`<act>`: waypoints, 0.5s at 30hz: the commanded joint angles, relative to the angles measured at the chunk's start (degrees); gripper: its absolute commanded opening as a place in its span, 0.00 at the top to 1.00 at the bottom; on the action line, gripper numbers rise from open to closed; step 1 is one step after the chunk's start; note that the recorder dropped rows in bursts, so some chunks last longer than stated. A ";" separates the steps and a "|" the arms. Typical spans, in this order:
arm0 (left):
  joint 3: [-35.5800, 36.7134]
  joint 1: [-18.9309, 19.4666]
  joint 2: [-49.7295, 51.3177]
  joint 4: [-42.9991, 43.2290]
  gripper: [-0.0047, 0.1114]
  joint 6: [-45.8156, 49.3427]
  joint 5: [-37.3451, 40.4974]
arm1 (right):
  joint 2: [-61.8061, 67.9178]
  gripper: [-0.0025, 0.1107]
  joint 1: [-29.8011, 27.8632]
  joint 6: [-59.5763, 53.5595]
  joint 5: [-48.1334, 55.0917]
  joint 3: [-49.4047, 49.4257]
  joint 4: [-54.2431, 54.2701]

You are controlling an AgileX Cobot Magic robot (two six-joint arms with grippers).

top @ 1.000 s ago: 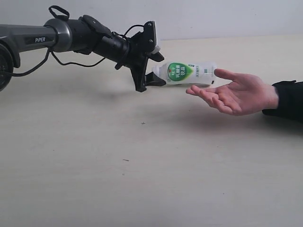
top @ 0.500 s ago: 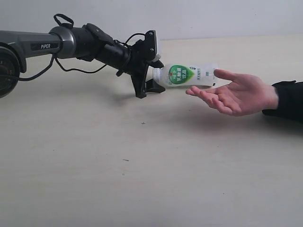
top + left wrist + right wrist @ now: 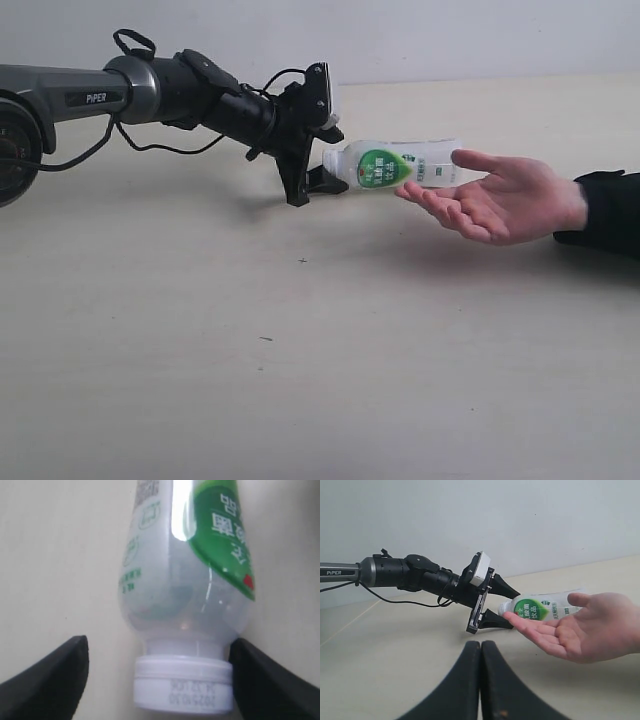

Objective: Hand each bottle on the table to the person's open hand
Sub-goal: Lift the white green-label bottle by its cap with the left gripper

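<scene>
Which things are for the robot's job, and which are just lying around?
For the job: white green-labelled bottle; person's open hand; robot's left hand, open around the bottle's cap; table.
Just there: robot's right hand, shut and idle; small dark speck on the table.

Bright, even, diffuse light from above; soft, faint shadows fall on the bench (image 3: 300, 380) under the hand (image 3: 505, 200) and the left arm (image 3: 150, 88). In the left wrist view a white glare streak runs down the bottle (image 3: 165, 595), and the dark jaws at the frame's corners are out of focus.
</scene>
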 commanded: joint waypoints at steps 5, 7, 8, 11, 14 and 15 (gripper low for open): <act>-0.15 -0.14 0.04 1.11 0.38 0.25 0.07 | -0.32 0.98 0.10 -0.41 0.05 0.32 -0.35; -0.15 -0.14 0.04 1.30 0.46 0.25 0.07 | -0.32 0.98 0.10 -0.41 0.05 0.32 -0.35; -0.15 -0.14 0.04 1.30 0.51 0.25 0.07 | -0.32 0.98 0.10 -0.41 0.05 0.32 -0.35; -0.15 -0.14 0.04 1.30 0.68 0.25 0.07 | -0.32 0.98 0.10 -0.41 0.05 0.32 -0.35; -0.15 -0.14 0.04 1.30 0.89 0.25 -0.03 | -0.32 0.98 0.10 -0.41 0.05 0.32 -0.35; -0.15 -0.14 0.04 1.30 0.94 0.25 -0.16 | -0.32 0.98 0.10 -0.41 0.05 0.32 -0.35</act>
